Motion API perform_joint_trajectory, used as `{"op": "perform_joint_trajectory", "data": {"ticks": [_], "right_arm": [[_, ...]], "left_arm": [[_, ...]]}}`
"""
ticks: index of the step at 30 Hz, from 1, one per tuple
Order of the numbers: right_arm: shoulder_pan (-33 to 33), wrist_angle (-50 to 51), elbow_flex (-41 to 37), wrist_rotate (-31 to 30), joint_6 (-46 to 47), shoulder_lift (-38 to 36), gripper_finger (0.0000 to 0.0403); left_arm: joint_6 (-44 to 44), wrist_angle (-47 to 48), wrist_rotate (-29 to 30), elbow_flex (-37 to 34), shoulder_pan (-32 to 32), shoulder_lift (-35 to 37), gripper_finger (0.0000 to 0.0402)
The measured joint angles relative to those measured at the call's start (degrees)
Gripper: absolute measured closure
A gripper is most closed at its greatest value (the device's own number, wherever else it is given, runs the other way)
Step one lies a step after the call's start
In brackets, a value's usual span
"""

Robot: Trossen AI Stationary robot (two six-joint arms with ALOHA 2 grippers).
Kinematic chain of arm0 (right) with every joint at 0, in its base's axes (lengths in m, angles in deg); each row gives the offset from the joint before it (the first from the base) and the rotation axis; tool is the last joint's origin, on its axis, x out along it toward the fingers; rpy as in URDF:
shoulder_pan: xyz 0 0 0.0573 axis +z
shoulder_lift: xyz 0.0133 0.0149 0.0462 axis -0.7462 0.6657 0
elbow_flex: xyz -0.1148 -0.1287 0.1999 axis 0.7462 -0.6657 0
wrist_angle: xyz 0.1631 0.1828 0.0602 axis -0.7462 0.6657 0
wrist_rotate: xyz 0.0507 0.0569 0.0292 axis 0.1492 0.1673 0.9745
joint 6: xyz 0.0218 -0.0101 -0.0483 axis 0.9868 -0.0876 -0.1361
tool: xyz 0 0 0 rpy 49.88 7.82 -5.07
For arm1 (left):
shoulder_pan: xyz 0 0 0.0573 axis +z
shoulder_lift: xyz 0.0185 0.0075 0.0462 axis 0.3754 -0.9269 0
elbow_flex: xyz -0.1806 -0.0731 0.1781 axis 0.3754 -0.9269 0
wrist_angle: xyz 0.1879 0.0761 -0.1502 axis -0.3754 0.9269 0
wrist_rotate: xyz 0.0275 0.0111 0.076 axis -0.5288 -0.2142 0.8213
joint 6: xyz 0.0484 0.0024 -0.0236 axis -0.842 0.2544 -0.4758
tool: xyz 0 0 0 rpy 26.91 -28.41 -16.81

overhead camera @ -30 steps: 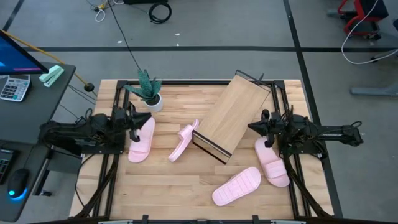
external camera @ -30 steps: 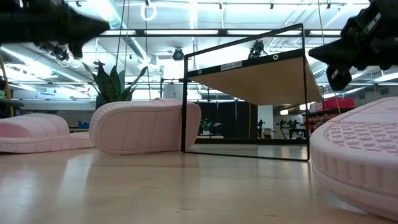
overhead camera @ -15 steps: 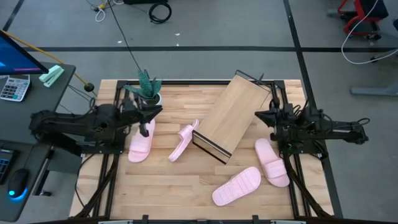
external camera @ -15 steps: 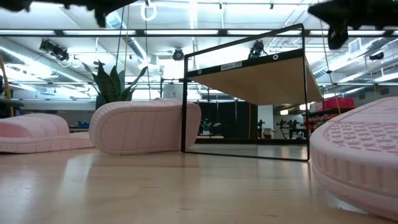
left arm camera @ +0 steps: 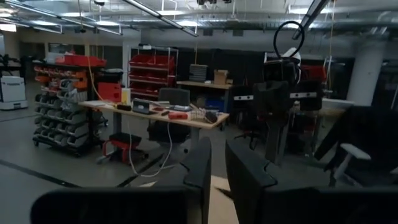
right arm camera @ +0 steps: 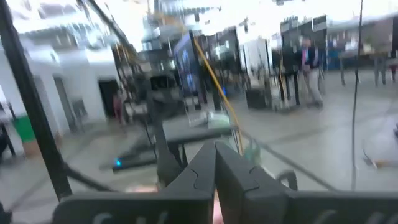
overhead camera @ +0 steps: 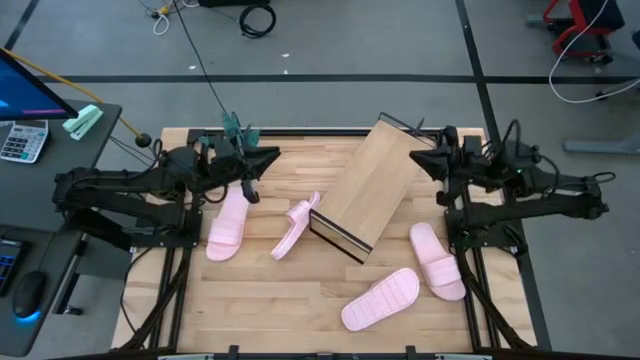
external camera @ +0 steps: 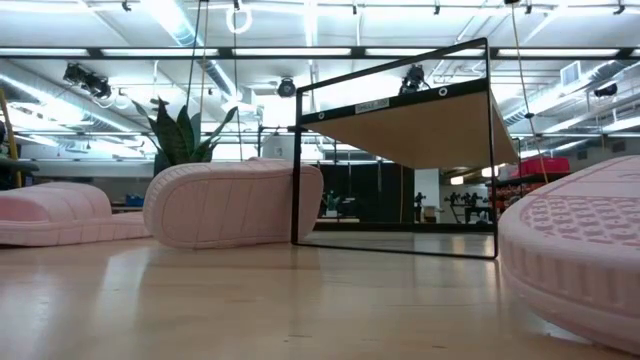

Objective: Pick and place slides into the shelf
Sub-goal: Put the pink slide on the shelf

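Note:
Four pale pink slides lie on the table in the high view. One slide [overhead camera: 228,222] is flat at the left. A second slide [overhead camera: 295,225] stands on its side edge beside the shelf, its sole [external camera: 235,205] facing the low view. A third slide [overhead camera: 381,298] and a fourth slide [overhead camera: 437,260] lie flat at the near right. The slanted wooden shelf [overhead camera: 370,190] stands in the middle on its black frame [external camera: 296,180]. My left gripper [overhead camera: 262,160] hangs slightly open above the far left. My right gripper [overhead camera: 420,158] hangs shut over the shelf's far right corner. Neither touches anything.
A potted plant [overhead camera: 238,128] stands at the far left, mostly under my left arm; its leaves [external camera: 180,130] show in the low view. A desk with a calculator [overhead camera: 22,140] sits off the table's left. Bare tabletop [overhead camera: 270,300] lies at the near left.
Both arms have risen and swung toward the table's far edge, leaving the low view. My left gripper moved up and rightward from above the left slide to above the plant. My right gripper climbed from beside the right slide to the shelf's far corner. No slide moved.

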Motion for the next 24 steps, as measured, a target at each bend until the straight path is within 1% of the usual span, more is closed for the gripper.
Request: {"op": "perform_joint_trajectory", "data": {"ticks": [4, 7, 12, 15, 18, 24], "right_arm": [[0.0, 10.5, 8.8, 0.1, 0.1, 5.5, 0.0389], [0.0, 16.3, 14.5, 0.1, 0.1, 8.8, 0.0386], [0.0, 25.5, 21.2, 0.6, 0.2, 12.7, 0.0382], [0.0, 31.6, 23.0, 0.6, 1.9, 13.9, 0.0382], [0.0, 35.3, 23.2, 0.6, 4.6, 14.0, 0.0382], [0.0, 37.0, 23.2, 0.6, 9.1, 14.0, 0.0382]], "left_arm": [[4.4, 0.5, 0.0, 2.3, -0.5, -1.3, 0.0345], [5.4, 2.1, 0.0, 2.4, -1.3, -1.2, 0.0346], [7.5, 4.5, -0.1, 2.4, -2.5, -1.2, 0.0343], [7.5, 5.8, -0.1, 2.4, -3.1, -1.2, 0.0338], [7.5, 7.4, -0.1, 2.4, -3.4, -1.2, 0.0333], [7.1, 11.4, 0.0, 2.4, -3.3, -1.3, 0.0331]]}}
